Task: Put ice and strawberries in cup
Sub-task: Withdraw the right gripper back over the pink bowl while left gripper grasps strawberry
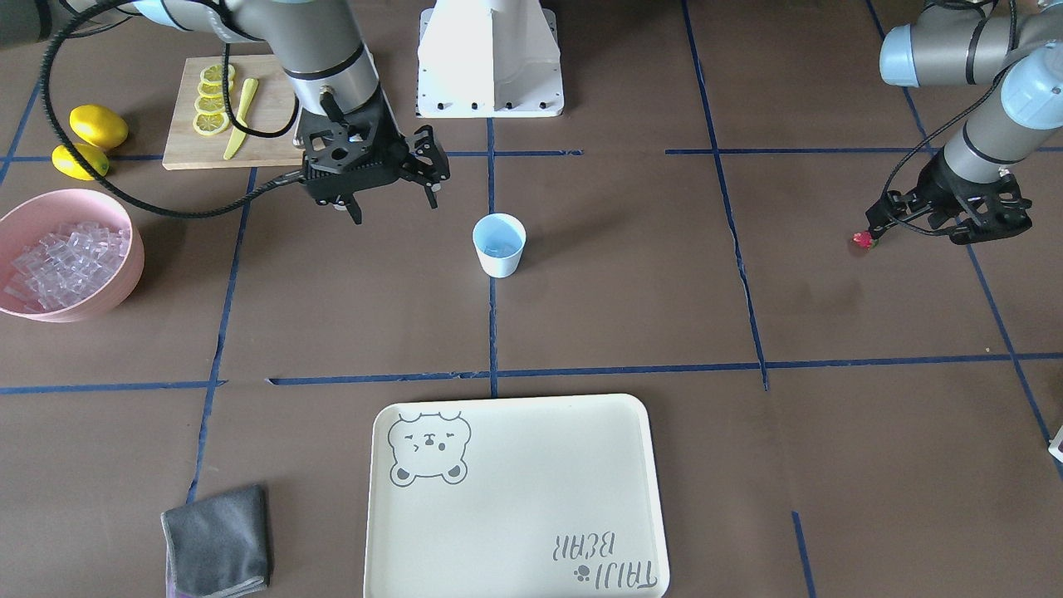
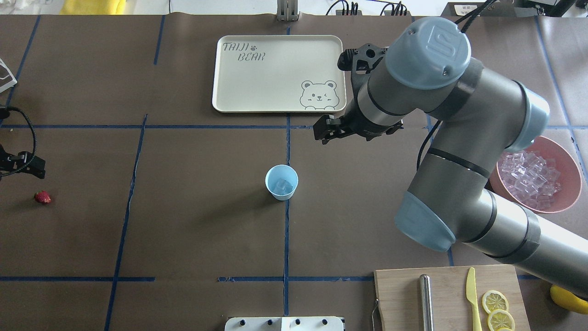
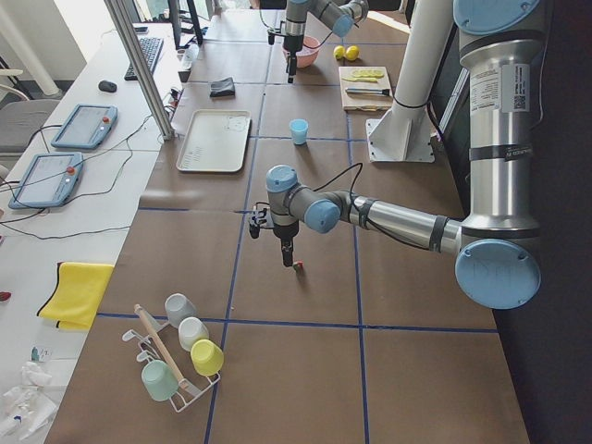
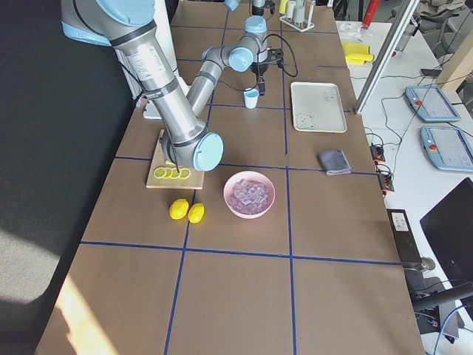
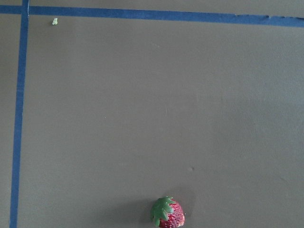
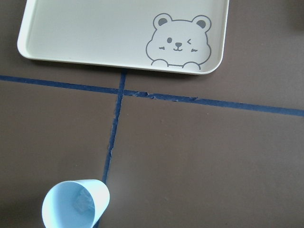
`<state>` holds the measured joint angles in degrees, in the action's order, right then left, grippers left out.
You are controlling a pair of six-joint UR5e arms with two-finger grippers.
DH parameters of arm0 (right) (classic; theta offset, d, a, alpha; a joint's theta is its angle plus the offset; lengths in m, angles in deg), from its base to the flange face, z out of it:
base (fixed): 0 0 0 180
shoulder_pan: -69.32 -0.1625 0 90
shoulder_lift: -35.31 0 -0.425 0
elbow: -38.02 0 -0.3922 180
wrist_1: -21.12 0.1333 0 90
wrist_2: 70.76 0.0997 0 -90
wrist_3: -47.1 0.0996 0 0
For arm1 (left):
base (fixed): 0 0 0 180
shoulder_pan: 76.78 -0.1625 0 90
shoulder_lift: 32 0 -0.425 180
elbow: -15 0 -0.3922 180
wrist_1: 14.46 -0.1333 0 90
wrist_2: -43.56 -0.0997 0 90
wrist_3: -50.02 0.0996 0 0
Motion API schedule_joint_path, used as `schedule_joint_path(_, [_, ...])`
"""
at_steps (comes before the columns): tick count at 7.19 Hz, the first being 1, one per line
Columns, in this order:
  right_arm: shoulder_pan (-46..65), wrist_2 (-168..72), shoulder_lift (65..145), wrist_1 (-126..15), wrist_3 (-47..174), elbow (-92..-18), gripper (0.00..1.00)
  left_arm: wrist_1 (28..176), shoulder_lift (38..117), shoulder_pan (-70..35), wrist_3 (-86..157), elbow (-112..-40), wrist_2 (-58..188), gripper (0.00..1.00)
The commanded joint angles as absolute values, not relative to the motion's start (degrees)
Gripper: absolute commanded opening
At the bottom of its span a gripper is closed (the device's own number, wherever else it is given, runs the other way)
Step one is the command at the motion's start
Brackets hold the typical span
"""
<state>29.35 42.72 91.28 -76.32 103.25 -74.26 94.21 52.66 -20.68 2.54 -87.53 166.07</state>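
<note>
Read across the overhead view, robot's left to right.

Far left: left gripper (image 1: 877, 224) low over the table, tips aimed down just beside the strawberry (image 2: 42, 197). The jaws stand wide open. Nothing held, going by the left wrist view: berry loose on the brown mat, green cap showing, no finger around it. Probably lined up for a pick. Berry at the very bottom edge of that wrist view, so likely a small shift toward it needed before closing.

Centre: cup (image 2: 281, 182) upright on the blue tape line, well apart from both grippers, probably set mid-table for reach by either arm. At least one piece of ice (image 2: 284, 185) at the bottom, confirmed from the right wrist view. No berry inside. Ice half judged begun, berry half not yet done.

Beyond the cup: cream tray (image 2: 275, 69) with bear print.

Right of centre: right gripper (image 1: 395, 206) raised above the table off the cup's right side, jaws spread wide, empty. Judged moving clear of the cup, leaving room for the other arm's drop.

Far right: pink bowl (image 2: 567, 161) heaped with more ice, the source pile. Nearer the base, cutting board (image 2: 397, 299) with lemon slices and a yellow knife, no part in this job.
</note>
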Motion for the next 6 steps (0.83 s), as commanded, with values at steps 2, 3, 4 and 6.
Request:
schedule_joint_path(2, [20.74,48.92,99.37,-76.7,89.59,-77.37,1.0,101.29,51.94,-22.81,-1.57,-84.49,165.81,1.0])
schedule_joint_path(3, [18.63,50.08,100.69,-76.7,86.33,-77.29,1.0,102.25,50.63,-23.69,-1.66,-84.49,164.51,1.0])
schedule_joint_path(4, [17.21,50.09,101.75,-76.88,82.73,-77.03,1.0,102.43,50.62,-24.57,-3.05,-84.49,164.23,1.0])
schedule_joint_path(6, [15.36,50.79,103.42,-76.79,79.1,-77.02,1.0,102.7,50.44,-26.59,-4.2,-84.4,163.62,1.0])
